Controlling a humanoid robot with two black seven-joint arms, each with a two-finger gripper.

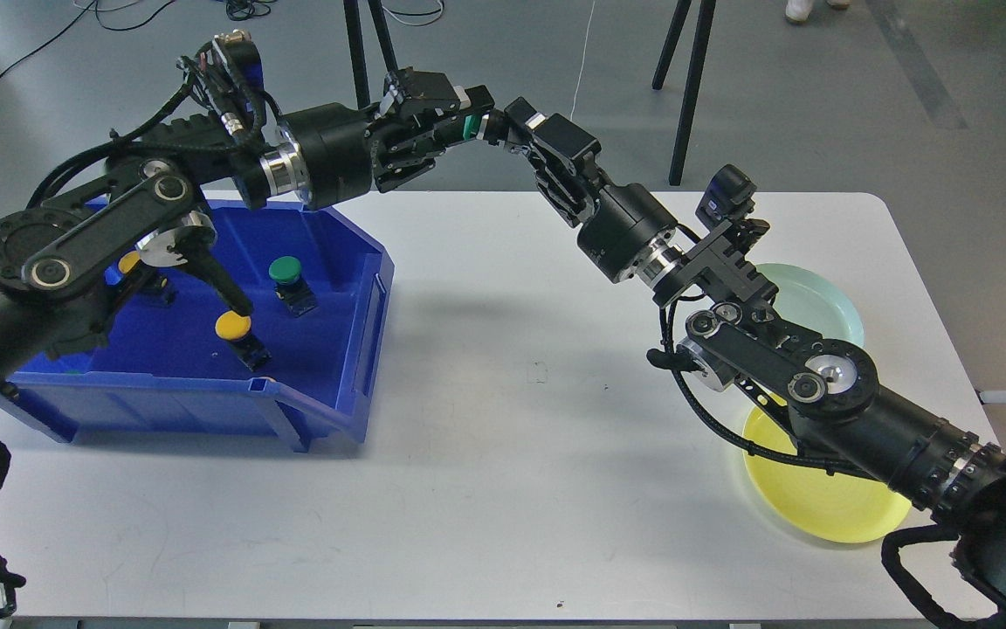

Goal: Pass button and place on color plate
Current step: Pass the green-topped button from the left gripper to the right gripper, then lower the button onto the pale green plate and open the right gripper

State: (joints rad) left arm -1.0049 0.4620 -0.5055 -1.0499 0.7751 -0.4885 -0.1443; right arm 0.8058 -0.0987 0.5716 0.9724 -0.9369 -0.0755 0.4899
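bin (354, 349) on table (503, 454) left, three buttons inside, two plates on table right, one (817, 301) behind the other (817, 502), end effectors meeting above table's far edge

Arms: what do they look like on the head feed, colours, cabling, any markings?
Both arms are matte black with round joint housings and silver metal rings at the wrists. Flat black link plates carry silver disc caps. Loose black cables loop beside each arm. The left gripper and right gripper are black and blocky, with small white labels and exposed wiring. A small black box sits on each wrist.
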